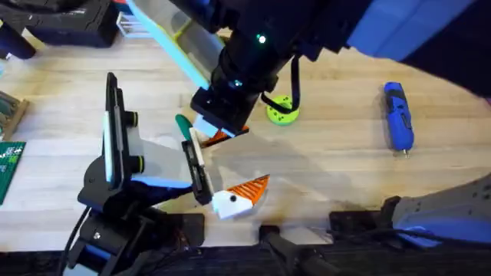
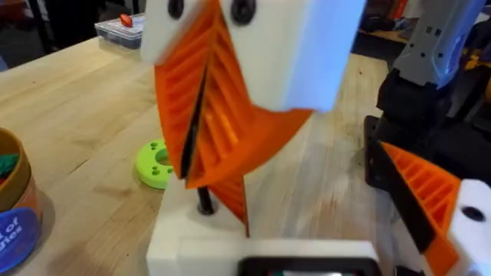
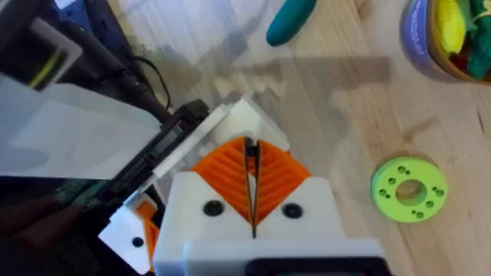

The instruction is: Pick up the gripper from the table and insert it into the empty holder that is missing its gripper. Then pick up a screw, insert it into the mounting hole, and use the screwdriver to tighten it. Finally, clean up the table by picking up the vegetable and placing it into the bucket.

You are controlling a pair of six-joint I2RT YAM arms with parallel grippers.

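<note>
Right wrist view: right gripper [image 3: 252, 201] jaws pressed together, empty, above the table [image 3: 337, 123]; left gripper's jaws, cannot tell.

3 views: 1 high, 2 close.
The overhead camera looks down and forward on the table [image 1: 337, 153]. Both wrist cameras sit very near the wood and share the lime-green disc [image 2: 156, 162] [image 3: 408, 188].

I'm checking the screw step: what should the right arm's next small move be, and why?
Probably ease the right gripper straight up a little. Its pads are shut but empty, and the thin dark screw sits in the orange-and-white part beneath it, so it has no screw to seat.
</note>
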